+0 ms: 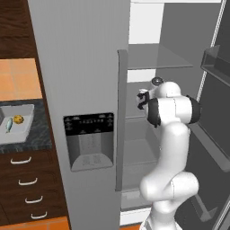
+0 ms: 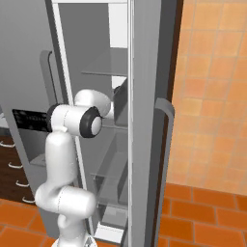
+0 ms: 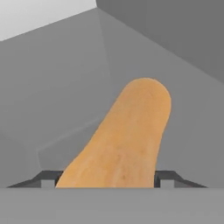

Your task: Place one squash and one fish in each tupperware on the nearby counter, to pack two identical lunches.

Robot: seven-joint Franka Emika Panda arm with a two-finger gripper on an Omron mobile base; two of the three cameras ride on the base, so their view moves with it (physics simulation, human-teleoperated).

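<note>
White arm (image 1: 173,134) reaches elbow-high into the open fridge (image 1: 152,134); a tupperware (image 1: 15,123) on the bench (image 1: 40,134) holds one fish (image 1: 9,124) and one squash (image 1: 18,119). From the right, the forearm enters between shelves. On the hand camera, the pincer (image 3: 105,179) grips a second tan squash (image 3: 127,135).

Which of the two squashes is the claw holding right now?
The long tan squash inside the fridge, rising between the claw fingertips in the hand view. The other, rounder yellow squash lies beside a fish in the tupperware.

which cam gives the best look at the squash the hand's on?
Hand view: the squash stands large and tan between the dark fingertips inside the fridge. In the left base view the hand is small, its squash not discernible; another squash sits in the tupperware.
</note>
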